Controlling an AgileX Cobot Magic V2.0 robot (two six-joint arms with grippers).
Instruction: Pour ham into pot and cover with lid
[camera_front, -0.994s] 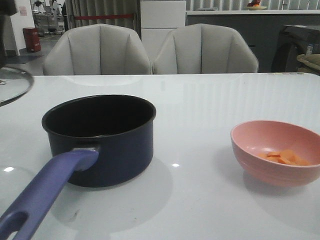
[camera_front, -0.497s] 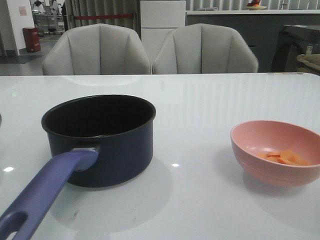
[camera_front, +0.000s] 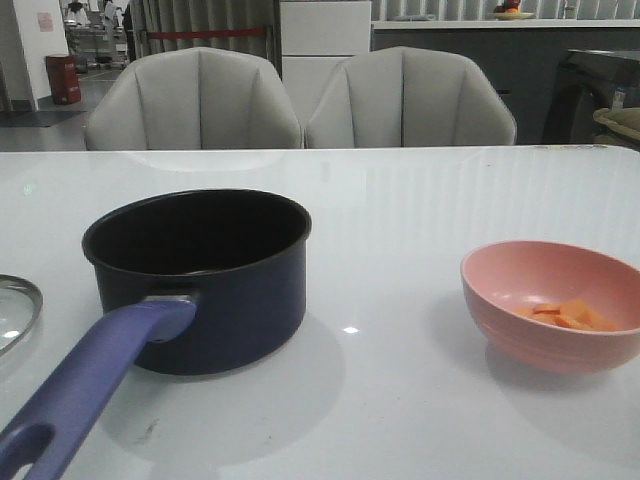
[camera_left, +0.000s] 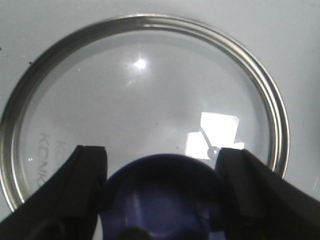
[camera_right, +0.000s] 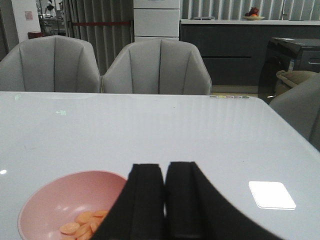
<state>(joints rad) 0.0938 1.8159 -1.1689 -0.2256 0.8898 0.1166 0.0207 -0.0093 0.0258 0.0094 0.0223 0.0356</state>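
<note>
The dark navy pot (camera_front: 235, 300) stands at the table's left of middle, its inside black and bare, its purple-blue handle (camera_front: 90, 385) pointing to the near left. The ham (camera_front: 570, 316) lies as orange slices in the pink bowl (camera_front: 545, 275) on the right. The glass lid (camera_front: 10, 310) shows at the left edge, low by the table. In the left wrist view my left gripper (camera_left: 162, 151) is shut on the lid's (camera_left: 140, 95) purple-blue knob (camera_left: 160, 195). My right gripper (camera_right: 165, 167) is shut and empty beside the bowl (camera_right: 55, 195) with the ham (camera_right: 82, 222). Neither arm shows in the front view.
Two grey chairs (camera_front: 300, 100) stand behind the table's far edge. The white table (camera_front: 420, 210) runs wide between pot and bowl. A bright light patch (camera_right: 272, 195) lies on the table near the right gripper.
The lid hung high at the left edge a second ago, nearly left the front view, and now shows lower at the left edge, near the table. Pot and bowl have not moved.
</note>
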